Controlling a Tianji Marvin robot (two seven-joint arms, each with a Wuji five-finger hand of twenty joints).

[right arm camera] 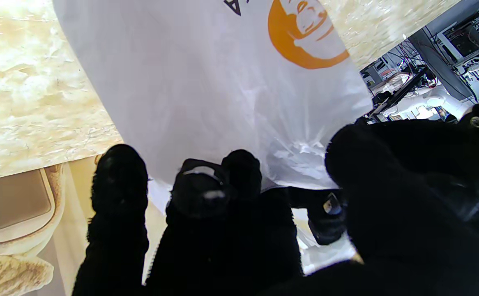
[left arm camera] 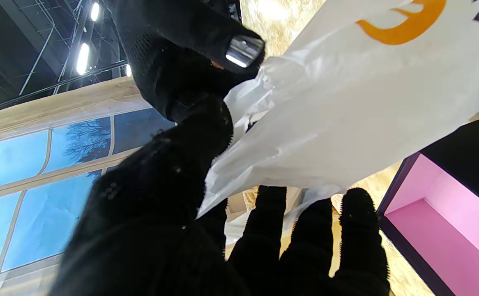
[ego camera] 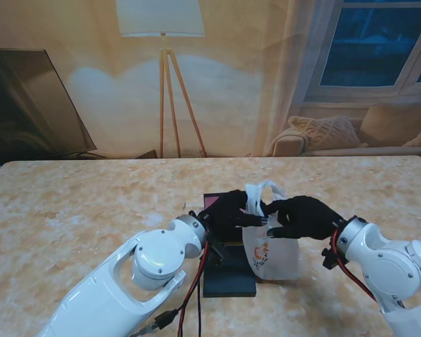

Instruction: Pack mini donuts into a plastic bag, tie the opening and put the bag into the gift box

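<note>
Plastic bag (ego camera: 270,249), white and crinkled with an orange printed logo, is standing on the marbled tan tabletop (ego camera: 77,210) in the stand's view, its gathered neck and looped handles rising between two black-gloved hands. The left hand (ego camera: 231,210) is reaching in from the left with its glossy white arm bent, fingers partly open around the neck; the right hand (ego camera: 302,217) is meeting it from the right, fingers gripping the top. A dark rectangular gift box (ego camera: 228,270) is lying just beside the bag, on its left, partly under the left forearm.

From the left wrist, the left hand (left arm camera: 173,197) is spreading thumb and knit-textured fingers around the bag's (left arm camera: 346,107) bunched film; the box (left arm camera: 441,218) is showing a smooth pink lining inside dark walls.

From the right wrist, the right hand (right arm camera: 264,230) is curling its fingers (right arm camera: 118,185) against the bag's (right arm camera: 206,90) translucent, wrinkled neck, thumb pressing opposite.
</note>
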